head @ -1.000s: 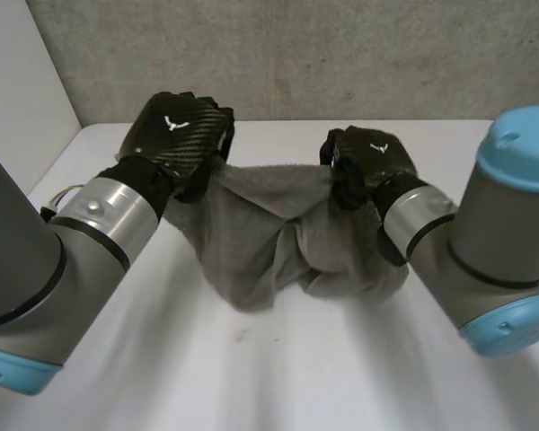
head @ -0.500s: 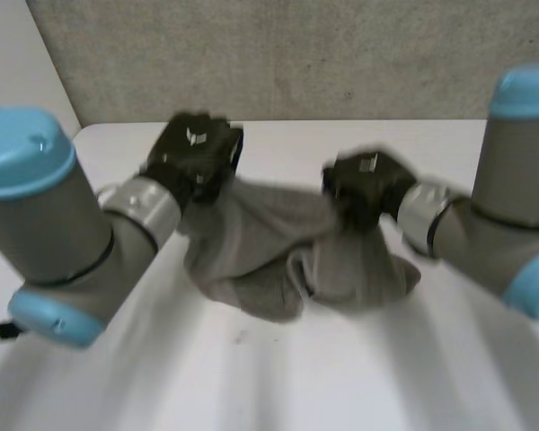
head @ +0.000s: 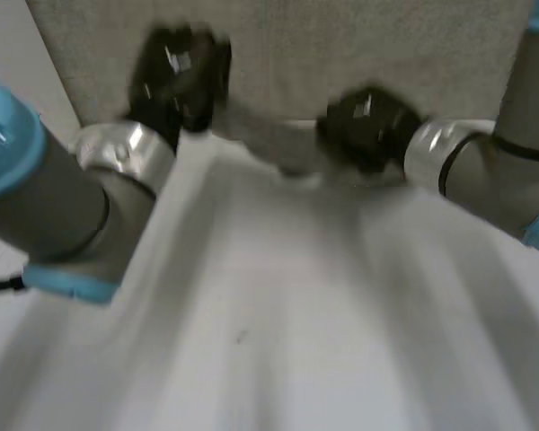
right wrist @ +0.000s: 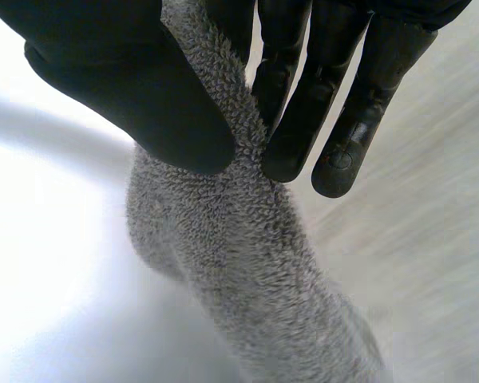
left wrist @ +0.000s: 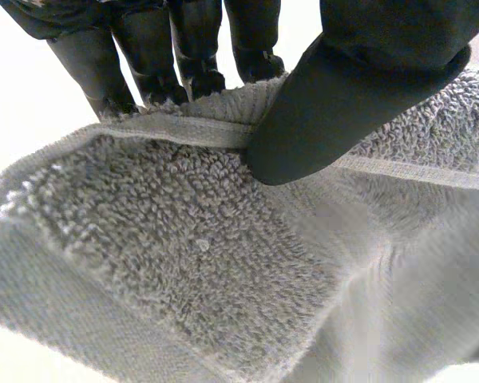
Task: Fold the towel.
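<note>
Two hands share the load. Nearest lies the bare white table (head: 278, 314). Beyond it the towel (head: 269, 144) hangs stretched between them, seemingly clear of the table, its long axis running hand to hand with the left end higher. The left hand (left wrist: 367, 72) pinches the hemmed edge between thumb and fingers (left wrist: 96, 64); the right hand (right wrist: 120, 72) nips a bunched fold against its thumb. Thick, soft terry, limp and light: corners along the hem should give the surest hold
</note>
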Motion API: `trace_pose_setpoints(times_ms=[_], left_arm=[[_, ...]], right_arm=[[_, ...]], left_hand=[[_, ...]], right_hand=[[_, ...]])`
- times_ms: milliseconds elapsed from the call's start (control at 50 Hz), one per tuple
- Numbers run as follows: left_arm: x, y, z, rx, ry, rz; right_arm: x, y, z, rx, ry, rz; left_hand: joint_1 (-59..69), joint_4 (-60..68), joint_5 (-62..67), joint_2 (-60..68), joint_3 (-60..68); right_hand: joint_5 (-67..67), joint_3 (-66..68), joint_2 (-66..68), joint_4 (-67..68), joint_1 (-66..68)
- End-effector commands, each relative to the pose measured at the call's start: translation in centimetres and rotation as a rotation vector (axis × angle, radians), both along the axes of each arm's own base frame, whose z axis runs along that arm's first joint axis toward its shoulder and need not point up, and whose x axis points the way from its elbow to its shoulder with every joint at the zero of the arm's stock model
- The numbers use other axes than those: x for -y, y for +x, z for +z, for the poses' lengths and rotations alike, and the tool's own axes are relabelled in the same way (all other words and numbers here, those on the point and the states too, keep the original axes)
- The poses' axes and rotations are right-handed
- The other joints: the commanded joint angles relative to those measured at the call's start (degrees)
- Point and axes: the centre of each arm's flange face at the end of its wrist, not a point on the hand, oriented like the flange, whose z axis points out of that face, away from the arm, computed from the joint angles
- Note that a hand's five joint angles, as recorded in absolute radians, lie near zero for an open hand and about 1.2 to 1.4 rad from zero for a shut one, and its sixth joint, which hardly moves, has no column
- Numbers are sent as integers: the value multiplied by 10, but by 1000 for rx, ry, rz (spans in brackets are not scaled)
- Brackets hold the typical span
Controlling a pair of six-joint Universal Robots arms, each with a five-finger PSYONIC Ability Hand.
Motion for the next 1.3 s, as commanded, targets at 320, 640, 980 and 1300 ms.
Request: trace_pose_setpoints(times_ms=[320,640,980,1300], left_arm=[[-32,14,-73,284,131,-12],[-55,0,-5,160,-28,-60],[-82,-17,23,84,-17,-123],[-136,17,100,-67,-147,-138]], right_arm=[[3,-22,-69,103,315,-164],[-26,-94,-58,302,480,-418],[-49,-100,-100,333,613,-397],[54,-59,-86,523,388,-490]], left_hand=[[118,103,105,102,103],[118,103,105,102,103],[118,103,105,102,103],[118,103,105,102,103]], right_hand=[[-567,-579,-569,-582,-456],[-373,-385,-375,-388,-262],[-436,-448,-439,-452,-326],[-517,-529,-520,-533,-406]])
